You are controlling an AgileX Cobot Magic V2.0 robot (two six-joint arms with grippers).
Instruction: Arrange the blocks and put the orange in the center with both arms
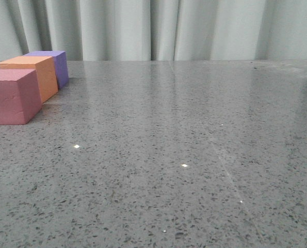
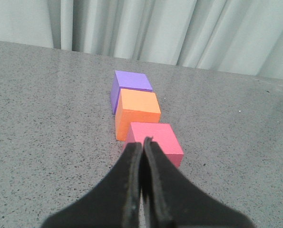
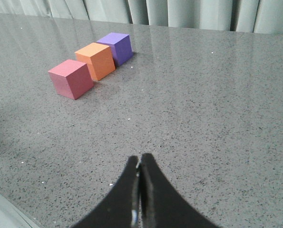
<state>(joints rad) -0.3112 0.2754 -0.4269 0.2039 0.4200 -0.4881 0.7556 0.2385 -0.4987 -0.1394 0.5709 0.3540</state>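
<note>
Three cubes stand in a row on the grey table at the far left of the front view: the pink cube (image 1: 11, 95) nearest, the orange cube (image 1: 34, 75) in the middle, the purple cube (image 1: 55, 64) farthest. They touch or nearly touch. My left gripper (image 2: 142, 142) is shut and empty, just short of the pink cube (image 2: 158, 140), with the orange cube (image 2: 137, 114) and purple cube (image 2: 129, 85) beyond. My right gripper (image 3: 140, 159) is shut and empty, well away from the pink (image 3: 71, 78), orange (image 3: 96, 61) and purple (image 3: 116, 47) cubes. Neither gripper shows in the front view.
The speckled grey table (image 1: 184, 155) stretches to the right of the cubes. Pale curtains (image 1: 158, 28) hang behind the table's far edge. The table's far edge shows in the right wrist view (image 3: 3, 209).
</note>
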